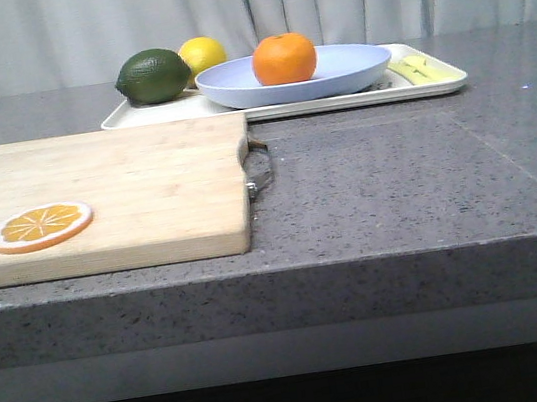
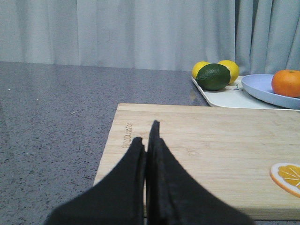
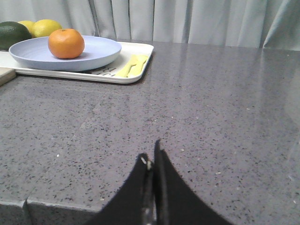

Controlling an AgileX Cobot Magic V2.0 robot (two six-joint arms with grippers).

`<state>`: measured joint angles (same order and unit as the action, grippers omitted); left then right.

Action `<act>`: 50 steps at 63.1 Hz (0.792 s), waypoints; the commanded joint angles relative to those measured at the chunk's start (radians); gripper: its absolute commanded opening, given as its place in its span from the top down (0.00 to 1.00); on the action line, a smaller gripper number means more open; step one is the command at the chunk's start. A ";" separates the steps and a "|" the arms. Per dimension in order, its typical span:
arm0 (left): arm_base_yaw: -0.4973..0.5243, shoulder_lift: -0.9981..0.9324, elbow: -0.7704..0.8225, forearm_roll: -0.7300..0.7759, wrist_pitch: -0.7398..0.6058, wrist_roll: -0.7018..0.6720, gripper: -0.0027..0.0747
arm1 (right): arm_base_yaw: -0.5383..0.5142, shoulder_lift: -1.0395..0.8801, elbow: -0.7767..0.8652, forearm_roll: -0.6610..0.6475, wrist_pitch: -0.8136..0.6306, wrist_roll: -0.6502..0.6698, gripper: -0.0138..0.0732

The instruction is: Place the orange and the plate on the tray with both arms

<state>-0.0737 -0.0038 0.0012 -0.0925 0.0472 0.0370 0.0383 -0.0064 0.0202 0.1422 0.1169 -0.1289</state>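
Observation:
The orange (image 1: 284, 58) sits in the lavender-blue plate (image 1: 350, 72), and the plate rests on the off-white tray (image 1: 433, 85) at the back of the counter. All three also show in the right wrist view: the orange (image 3: 66, 43), the plate (image 3: 101, 49), the tray (image 3: 140, 70). The left wrist view shows the orange (image 2: 287, 83) and the plate (image 2: 260, 86) too. My left gripper (image 2: 146, 133) is shut and empty over the near end of the cutting board. My right gripper (image 3: 151, 157) is shut and empty above bare counter near its front edge. Neither arm shows in the front view.
A pale wooden cutting board (image 1: 126, 192) with a metal handle lies front left, with an orange slice (image 1: 41, 226) on it. On the tray are a dark green avocado (image 1: 153, 76), a yellow lemon (image 1: 204, 57) and pale yellow cutlery (image 1: 419, 68). Grey curtain behind.

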 commanded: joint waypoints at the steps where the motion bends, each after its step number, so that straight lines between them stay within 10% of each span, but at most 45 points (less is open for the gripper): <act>1: -0.002 -0.022 0.006 -0.009 -0.084 -0.005 0.99 | -0.009 -0.026 0.002 -0.009 -0.117 -0.012 0.92; 50: -0.002 -0.020 0.006 -0.009 -0.084 -0.005 0.99 | -0.018 -0.026 0.002 -0.130 -0.169 0.109 0.92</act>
<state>-0.0737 -0.0038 0.0012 -0.0925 0.0456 0.0370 0.0246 -0.0081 0.0272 0.0725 0.0514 -0.0745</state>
